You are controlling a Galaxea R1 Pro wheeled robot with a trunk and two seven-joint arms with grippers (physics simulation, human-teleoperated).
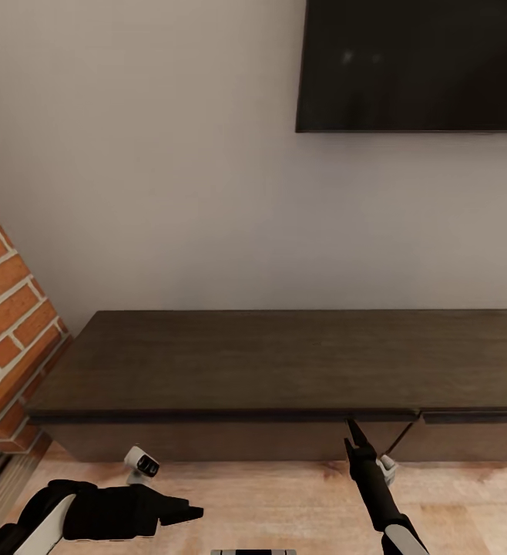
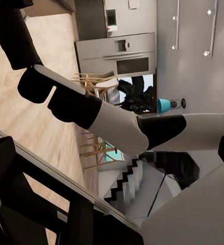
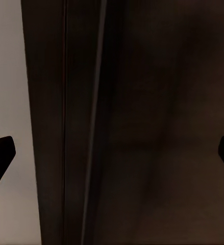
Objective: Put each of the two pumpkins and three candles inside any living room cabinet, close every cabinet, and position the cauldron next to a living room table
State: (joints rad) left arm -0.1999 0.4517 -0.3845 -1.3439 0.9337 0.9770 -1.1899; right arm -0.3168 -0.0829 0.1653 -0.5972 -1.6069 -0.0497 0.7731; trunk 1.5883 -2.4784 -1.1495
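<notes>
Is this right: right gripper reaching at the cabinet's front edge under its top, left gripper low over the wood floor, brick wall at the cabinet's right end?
Wrong on one point: the brick wall stands at the cabinet's left end, as the head view shows. The rest holds: right gripper at the front edge, left gripper low over the wood floor.

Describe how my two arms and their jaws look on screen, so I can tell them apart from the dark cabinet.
Both arms are white shells with black joints. The left gripper is bulky, matte black, tapering to a wedge, with a small white camera pod above it. The right gripper is slim and black, ending in thin pointed tips, with a white forearm segment behind it. No cables or markings show.
</notes>
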